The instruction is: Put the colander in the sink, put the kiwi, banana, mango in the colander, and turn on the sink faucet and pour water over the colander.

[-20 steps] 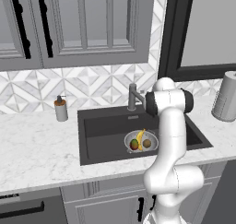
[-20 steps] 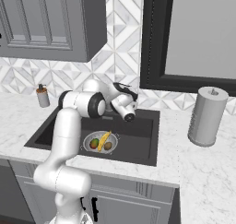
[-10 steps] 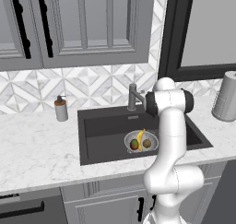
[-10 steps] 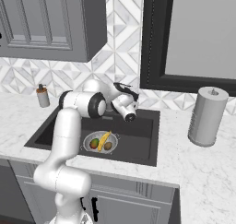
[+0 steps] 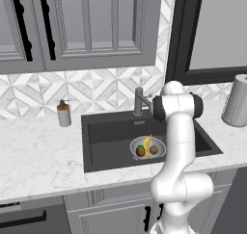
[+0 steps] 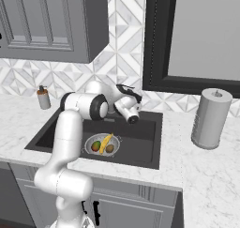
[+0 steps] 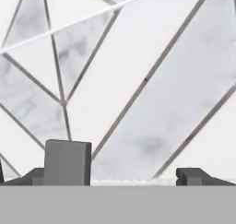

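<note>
Your gripper [image 6: 132,113] sits up at the back of the sink [image 5: 106,149], pointed at the tiled wall, and in the hand view its two dark tips stand well apart near the bottom edge, so you can take the fingers as spread with something between them. A grey block [image 7: 67,163] rises just beside the left tip in that view; I judge it to be part of the sink faucet [image 5: 140,101], though I cannot tell which part. That is the relation your next move turns on: the faucet stands right at the hand, partly between the fingers and nearer the left one, with its upright body running up from the counter and its lever off to the side. Whether a tip already touches the lever cannot be told from here. Below and behind the hand, toward you, the colander [image 6: 101,145] rests on the sink floor, and it holds the banana [image 6: 106,142], the mango [image 6: 96,146] and the kiwi [image 6: 110,148] together. So the loading looks done and the water is what remains; no stream shows from the spout. You likely need a small sideways nudge toward the lever, not a reach.
</note>
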